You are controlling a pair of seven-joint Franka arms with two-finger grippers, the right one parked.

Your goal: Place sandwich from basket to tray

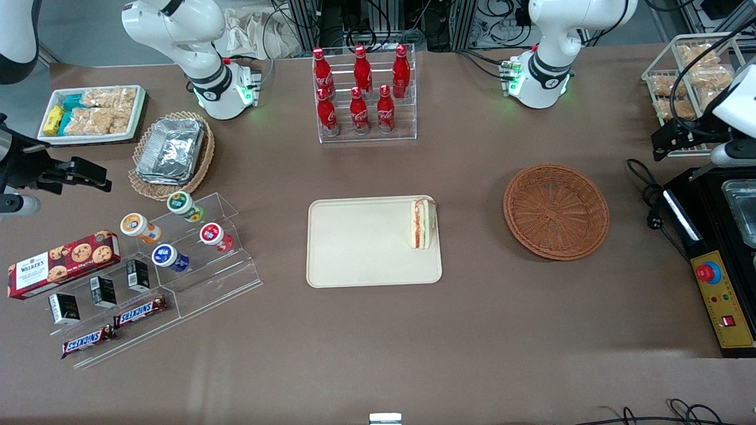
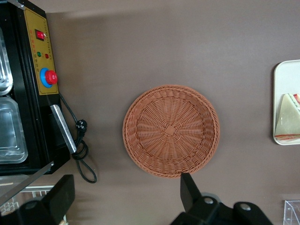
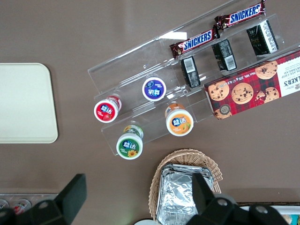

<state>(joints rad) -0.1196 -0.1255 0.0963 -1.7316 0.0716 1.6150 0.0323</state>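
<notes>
The sandwich (image 1: 422,223) stands on its edge on the cream tray (image 1: 354,248), at the tray's end nearest the basket; its red and green filling shows. The reddish-brown wicker basket (image 1: 556,211) is empty. My left gripper (image 1: 668,140) hangs open and empty above the table, toward the working arm's end, farther from the front camera than the basket. In the left wrist view the gripper (image 2: 126,193) has its fingers spread wide, just off the rim of the basket (image 2: 171,130). That view also shows the sandwich (image 2: 287,117) on the tray (image 2: 281,75).
A black control box with a red button (image 1: 723,295) and a coiled cable (image 1: 649,195) lie beside the basket at the working arm's end. A wire rack of snacks (image 1: 685,82), a cola bottle rack (image 1: 363,94) and a foil-filled tan basket (image 1: 171,150) stand farther back.
</notes>
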